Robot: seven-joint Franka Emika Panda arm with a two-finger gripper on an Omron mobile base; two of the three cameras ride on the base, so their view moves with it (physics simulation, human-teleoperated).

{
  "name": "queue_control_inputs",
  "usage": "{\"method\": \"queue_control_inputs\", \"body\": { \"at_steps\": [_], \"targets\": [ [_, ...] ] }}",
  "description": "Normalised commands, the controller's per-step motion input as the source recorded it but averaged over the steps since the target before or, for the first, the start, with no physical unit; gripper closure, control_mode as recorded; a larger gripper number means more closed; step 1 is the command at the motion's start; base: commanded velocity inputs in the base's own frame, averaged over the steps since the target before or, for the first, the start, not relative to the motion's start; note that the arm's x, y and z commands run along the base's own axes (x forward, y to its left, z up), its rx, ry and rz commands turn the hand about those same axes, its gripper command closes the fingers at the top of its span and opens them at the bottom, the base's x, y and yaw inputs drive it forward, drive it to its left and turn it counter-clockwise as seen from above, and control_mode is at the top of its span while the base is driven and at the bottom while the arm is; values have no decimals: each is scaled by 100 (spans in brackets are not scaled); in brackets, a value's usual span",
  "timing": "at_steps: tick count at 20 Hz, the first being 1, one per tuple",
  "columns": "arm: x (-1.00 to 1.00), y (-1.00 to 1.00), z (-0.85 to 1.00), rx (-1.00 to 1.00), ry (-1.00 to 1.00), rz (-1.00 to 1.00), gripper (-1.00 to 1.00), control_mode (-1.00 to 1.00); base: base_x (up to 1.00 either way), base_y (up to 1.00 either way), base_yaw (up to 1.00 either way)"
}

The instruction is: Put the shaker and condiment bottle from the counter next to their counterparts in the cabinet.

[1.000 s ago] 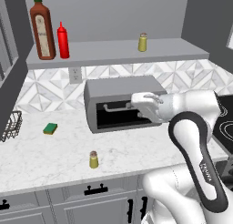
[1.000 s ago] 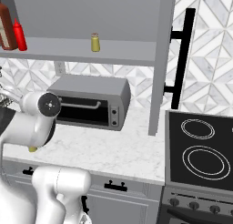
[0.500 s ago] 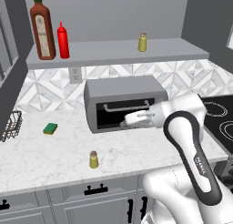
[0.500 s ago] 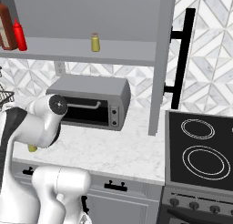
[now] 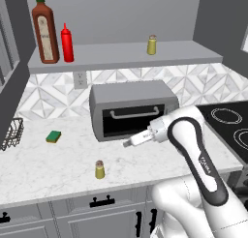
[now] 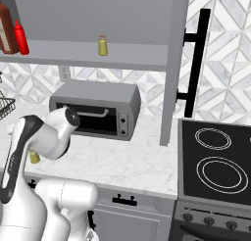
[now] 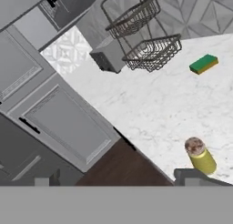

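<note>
A small yellow-olive shaker point(image 5: 100, 170) with a tan cap stands on the white marble counter point(image 5: 53, 162) near its front edge. The hand view has the same shaker point(image 7: 200, 155) just above the right fingertip point(image 7: 193, 176). My gripper point(image 5: 128, 143) hangs open in front of the oven, up and to the right of the shaker, and holds nothing point(image 7: 117, 178). On the cabinet shelf point(image 5: 111, 54) the red condiment bottle point(image 5: 67, 43) stands beside the tall brown bottle point(image 5: 47, 31). A second shaker point(image 5: 152, 45) stands farther right on the shelf.
A grey toaster oven point(image 5: 133, 109) sits at the back of the counter, behind my arm. A green sponge point(image 5: 54, 136) and a wire basket point(image 5: 10, 133) lie to the left. The black stove point(image 5: 232, 128) is at the right. Grey drawers point(image 5: 101, 210) run under the counter.
My hand has swung down and to the left, from the oven's front toward the counter. The shaker and the bottles have not moved.
</note>
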Motion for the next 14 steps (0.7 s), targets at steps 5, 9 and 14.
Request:
{"method": "queue_control_inputs", "body": {
  "at_steps": [5, 9, 14],
  "targets": [
    [17, 4, -28, -1, -10, 18, -100, -100, 0, 0, 0],
    [16, 0, -41, -2, -23, 16, -100, -100, 0, 0, 0],
    [19, 0, -62, -4, -28, 16, -100, -100, 0, 0, 0]
  ]
}}
